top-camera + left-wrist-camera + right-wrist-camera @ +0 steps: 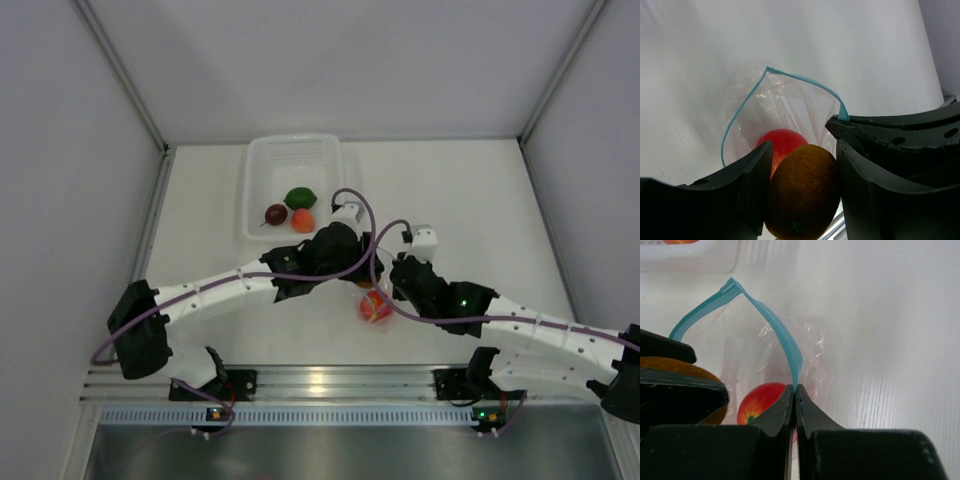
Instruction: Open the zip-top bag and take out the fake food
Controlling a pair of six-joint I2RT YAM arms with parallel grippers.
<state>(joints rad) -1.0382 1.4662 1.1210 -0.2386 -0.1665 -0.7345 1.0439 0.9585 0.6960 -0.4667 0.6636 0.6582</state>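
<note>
The zip-top bag [377, 307] lies on the table between both arms, its mouth held open with the teal zip strip [790, 77] forming a loop. My right gripper [795, 390] is shut on that strip [782, 335] at the bag's near rim. My left gripper [804, 150] hangs over the bag's mouth, shut on a brownish-orange fruit [802, 192]. A red fruit [783, 139] still sits inside the bag [756, 402]. In the top view the left gripper [352, 272] is just left of the right gripper [392, 290].
A translucent white tub [262, 165] stands at the back left and holds a green fruit [300, 197], a dark maroon fruit [276, 213] and an orange fruit [303, 221]. Grey walls close the table on three sides.
</note>
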